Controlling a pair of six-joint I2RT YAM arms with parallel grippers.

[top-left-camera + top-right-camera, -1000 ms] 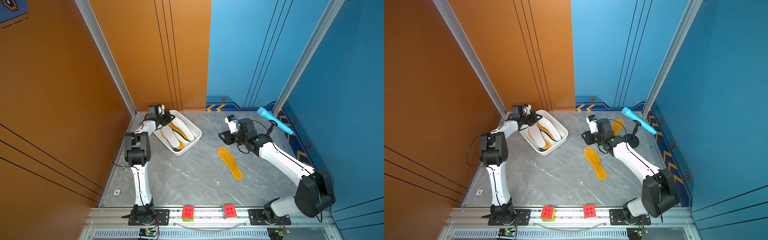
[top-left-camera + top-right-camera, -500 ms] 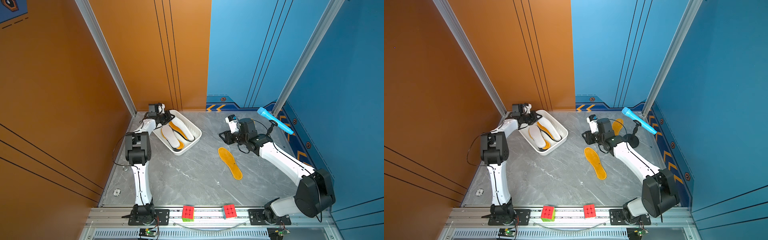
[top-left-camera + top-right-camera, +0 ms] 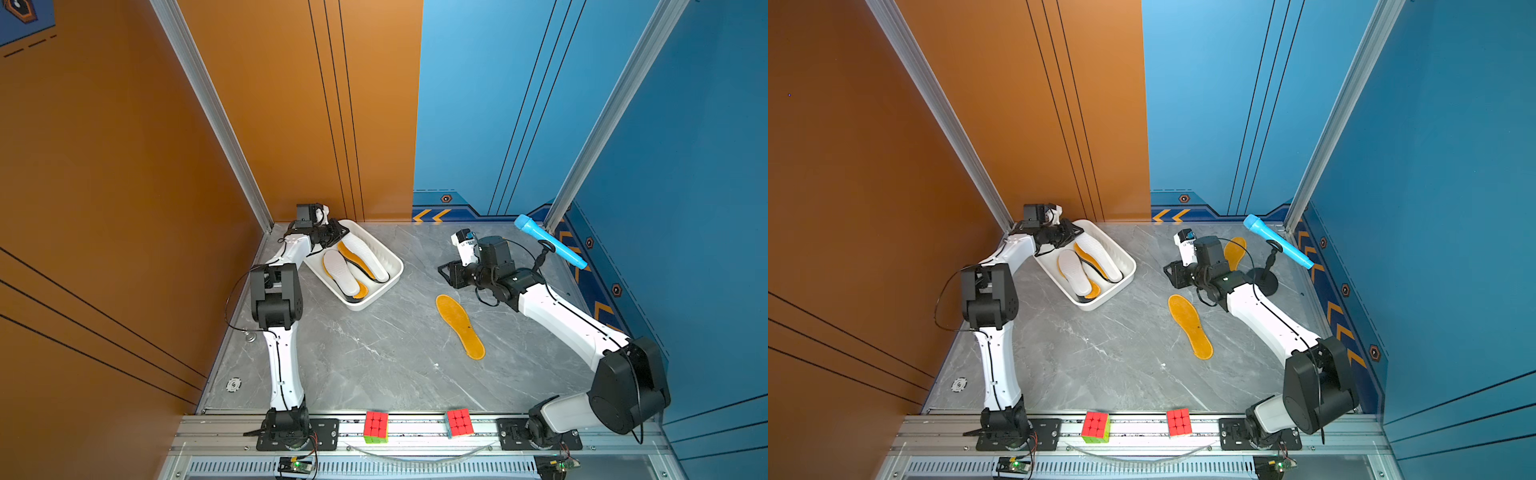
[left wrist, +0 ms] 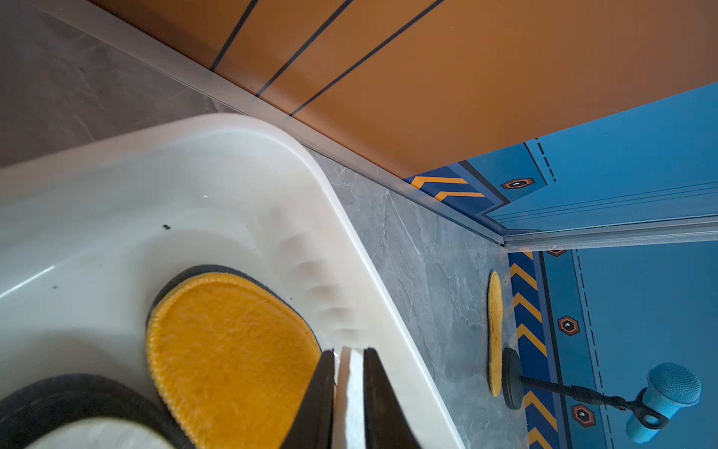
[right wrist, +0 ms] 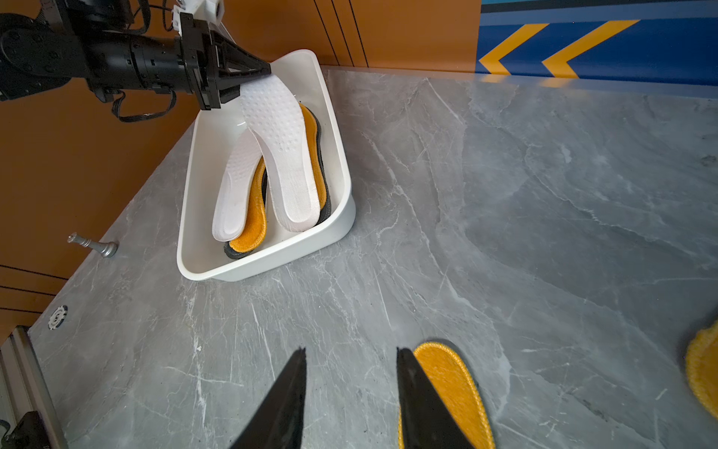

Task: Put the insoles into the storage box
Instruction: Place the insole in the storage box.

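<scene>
White insole (image 5: 283, 147): resting in the storage box (image 5: 272, 262), one end raised.
Left gripper (image 4: 348, 353): I am now loosening it; jaws barely parted around that end.
Right gripper (image 5: 350, 352): hanging open, empty, near orange insole (image 5: 450, 388).

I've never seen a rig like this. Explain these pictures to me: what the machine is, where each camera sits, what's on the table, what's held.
Two robot arms stand at a grey table, each ending in a two-fingered gripper. Both top views look down on everything; each wrist view rides on an arm. The left gripper pinches a white insole that rests in the storage box atop other insoles. The right gripper is open, empty, close to an orange insole on the table. A second orange insole lies near a blue microphone. Two cubes sit on the front rail.
</scene>
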